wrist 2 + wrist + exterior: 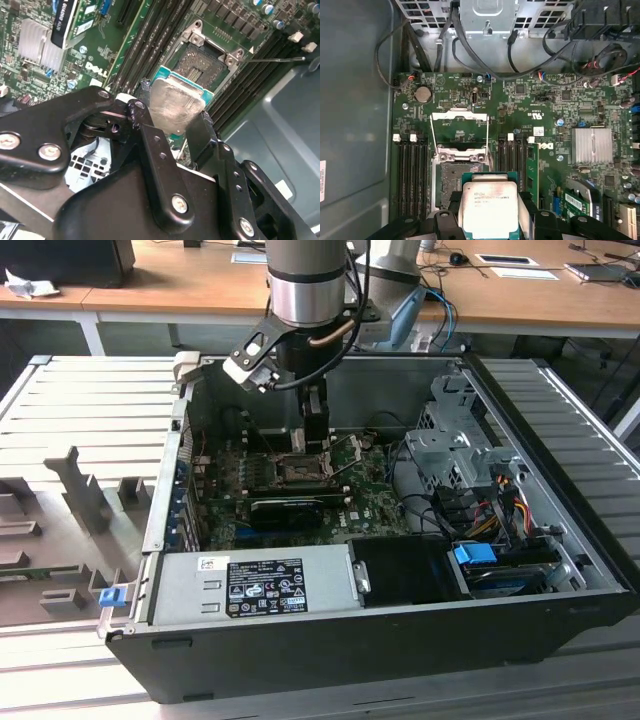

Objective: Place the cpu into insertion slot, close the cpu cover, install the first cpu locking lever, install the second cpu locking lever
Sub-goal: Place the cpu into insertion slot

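Exterior view: the hand (315, 435) hangs inside the PC case (350, 655), just above the insertion slot (300, 470).
Second wrist view: the hand is clamped on the cpu (176, 107) by two opposite edges, near the slot but not touching it.
First wrist view: this one adds the cpu cover (459, 116) standing open. The chip looks offset from the slot, so it probably wants squaring up and keeping level.

An open computer case (400, 650) lies on a grey slatted table (90, 400). The arm (305, 290) reaches down into it from the far side, and the gripper (316, 435) hangs just above the insertion slot (299, 469) on the green motherboard (375, 502). A silver power supply (250, 585) sits along the case's near edge; a metal drive cage (450, 440) stands by its wall on the exterior view's right.
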Motion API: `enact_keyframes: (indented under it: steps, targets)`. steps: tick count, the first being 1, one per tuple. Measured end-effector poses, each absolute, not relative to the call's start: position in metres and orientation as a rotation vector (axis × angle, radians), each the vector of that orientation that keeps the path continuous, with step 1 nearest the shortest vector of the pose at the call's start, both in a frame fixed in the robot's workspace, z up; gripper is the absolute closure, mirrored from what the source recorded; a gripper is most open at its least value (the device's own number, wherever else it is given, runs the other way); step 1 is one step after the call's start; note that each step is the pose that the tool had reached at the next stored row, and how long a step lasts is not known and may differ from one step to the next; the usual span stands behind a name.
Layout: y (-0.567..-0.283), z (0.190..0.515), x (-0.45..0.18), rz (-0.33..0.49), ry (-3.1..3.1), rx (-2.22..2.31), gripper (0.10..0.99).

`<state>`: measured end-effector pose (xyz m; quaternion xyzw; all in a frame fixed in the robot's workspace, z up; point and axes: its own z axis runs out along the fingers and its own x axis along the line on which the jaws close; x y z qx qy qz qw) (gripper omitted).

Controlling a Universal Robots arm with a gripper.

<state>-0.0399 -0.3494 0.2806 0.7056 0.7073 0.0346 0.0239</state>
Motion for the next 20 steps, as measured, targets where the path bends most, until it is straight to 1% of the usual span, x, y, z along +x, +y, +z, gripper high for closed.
enact_keyframes:
  steps: [14,20]
  targets:
    - [-0.339,0.246,-0.043,0.104,2.208,2.163,0.557]
    - [-0.334,0.239,-0.044,0.104,2.207,2.163,0.557]
